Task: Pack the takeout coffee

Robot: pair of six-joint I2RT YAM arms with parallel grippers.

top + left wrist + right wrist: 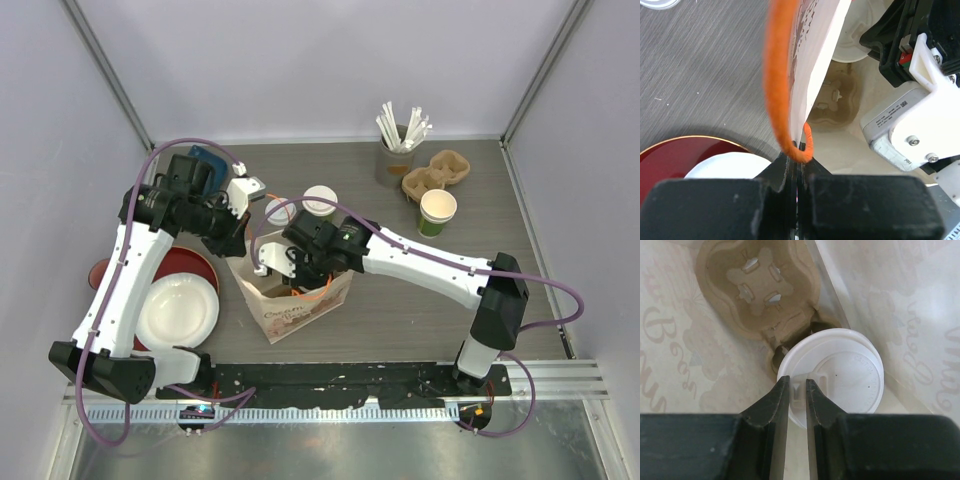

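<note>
A printed paper bag (300, 305) with orange handles stands open at the table's middle. My left gripper (240, 243) is shut on the bag's back wall at its rim. In the left wrist view the left gripper (799, 159) pinches the wall next to the orange handle (780, 85). My right gripper (305, 272) reaches down into the bag. In the right wrist view the right gripper (798, 382) is closed on the raised spout of a white-lidded coffee cup (845, 375). The cup sits in one pocket of a cardboard cup carrier (755, 285) on the bag's floor.
Two more white lids show behind the bag. An open green cup (437, 212), a second carrier (436, 172) and a holder of straws (400, 140) are at the back right. A white plate (178, 312) on red plates (195, 265) lies left.
</note>
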